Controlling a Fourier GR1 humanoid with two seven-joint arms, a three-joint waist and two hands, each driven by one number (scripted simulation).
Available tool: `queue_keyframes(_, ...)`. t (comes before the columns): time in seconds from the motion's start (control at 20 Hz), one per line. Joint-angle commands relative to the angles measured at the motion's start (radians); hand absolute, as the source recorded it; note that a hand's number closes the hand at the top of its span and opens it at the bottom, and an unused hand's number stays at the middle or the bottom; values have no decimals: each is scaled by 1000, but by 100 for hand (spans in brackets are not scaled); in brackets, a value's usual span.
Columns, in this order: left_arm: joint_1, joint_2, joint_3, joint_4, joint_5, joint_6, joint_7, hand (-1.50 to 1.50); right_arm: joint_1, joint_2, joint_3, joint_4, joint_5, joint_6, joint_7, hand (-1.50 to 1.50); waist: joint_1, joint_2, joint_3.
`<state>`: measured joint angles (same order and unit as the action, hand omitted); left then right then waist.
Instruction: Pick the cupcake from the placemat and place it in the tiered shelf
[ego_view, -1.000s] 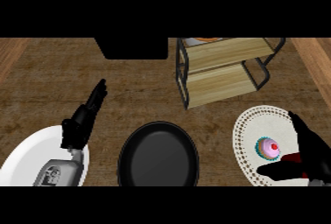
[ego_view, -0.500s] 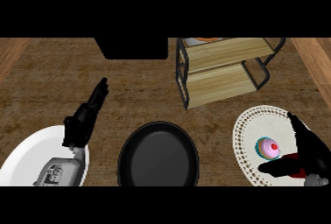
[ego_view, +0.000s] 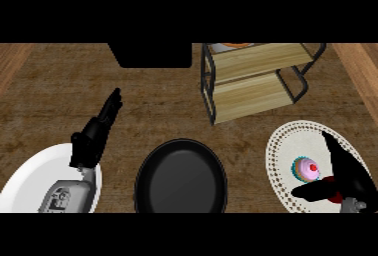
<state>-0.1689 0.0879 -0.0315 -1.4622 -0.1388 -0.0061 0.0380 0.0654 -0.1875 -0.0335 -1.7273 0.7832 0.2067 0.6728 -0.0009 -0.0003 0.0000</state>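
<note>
On the placemat (ego_view: 284, 150), one cupcake (ego_view: 306, 169) sits between the right hand's (ego_view: 347, 175) straight fingers (ego_view: 334, 147) and thumb (ego_view: 314, 191), not gripped.
No readable writing or labels. Count: one cupcake, one placemat, one tiered shelf (ego_view: 255, 82) up-left of those fingers, one black pan (ego_view: 180, 177), one white plate (ego_view: 33, 175). Left hand (ego_view: 92, 137) rests over the plate's edge, fingers straight and released, well apart from the cupcake.

Single head view; looks steeply down on counter (ego_view: 162, 100); forearms enter from lower edge
</note>
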Motion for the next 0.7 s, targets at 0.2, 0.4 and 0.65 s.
queue_keyframes(0.2,16,39,40,-35,34,-63,9,0,-53,8,0,154,23,-12,-73,150,3,0,0)
queue_keyframes(0.4,-22,-12,22,11,8,-18,-1,0,-22,-16,51,134,93,-11,-109,150,1,0,0)
queue_keyframes(0.65,-2,-9,20,-10,4,-34,7,0,15,3,49,97,123,-72,-154,150,-1,0,0)
